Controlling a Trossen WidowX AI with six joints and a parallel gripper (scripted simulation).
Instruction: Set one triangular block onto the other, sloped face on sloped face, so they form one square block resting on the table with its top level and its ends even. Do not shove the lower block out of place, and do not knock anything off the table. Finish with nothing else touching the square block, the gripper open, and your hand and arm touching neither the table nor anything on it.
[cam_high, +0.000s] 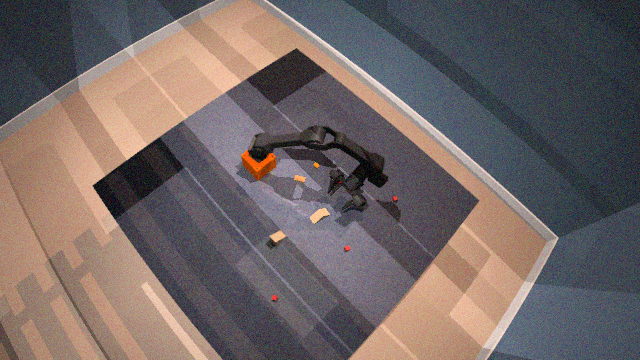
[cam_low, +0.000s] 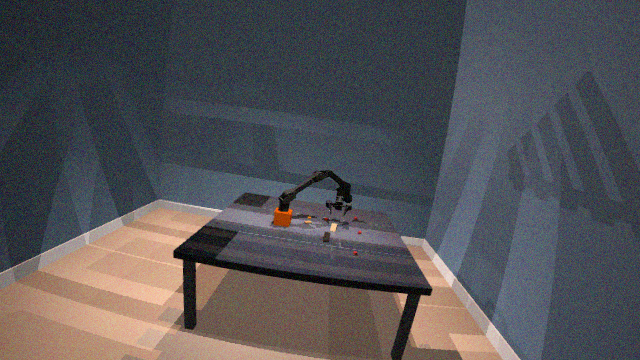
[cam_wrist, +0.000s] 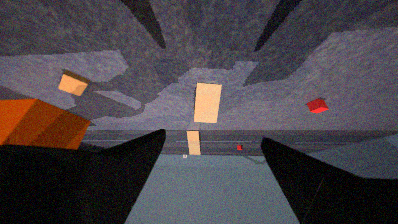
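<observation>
In the top view, going left to right, the dark table (cam_high: 150, 170) fills the middle of a tan floor, and the arm's orange base (cam_high: 258, 164) stands near the table's middle. Below and a little right of the base, a tan triangular block (cam_high: 277, 236) lies alone on the table top with a dark shadow at its left side. Further right, a second triangular block (cam_high: 319, 215) of the same pale tan lies flat on the table, well apart from the first one. Two smaller tan pieces (cam_high: 299, 178) lie nearer the base, and small red cubes (cam_high: 347, 248) are scattered across the surface. The black arm (cam_high: 320, 136) arcs from the base to the right and bends down to the gripper (cam_high: 345, 194), which hangs just up and right of the second block without touching it; its fingers stand wide apart with nothing between them. The wrist view shows the same: the orange base at the left edge, a small tan piece (cam_wrist: 73, 84) beside it, the second block (cam_wrist: 207, 102) lying in the middle of the gap between the two dark fingers, the first block (cam_wrist: 193, 142) beyond it near the table edge, and a red cube (cam_wrist: 317, 105) at the right.
</observation>
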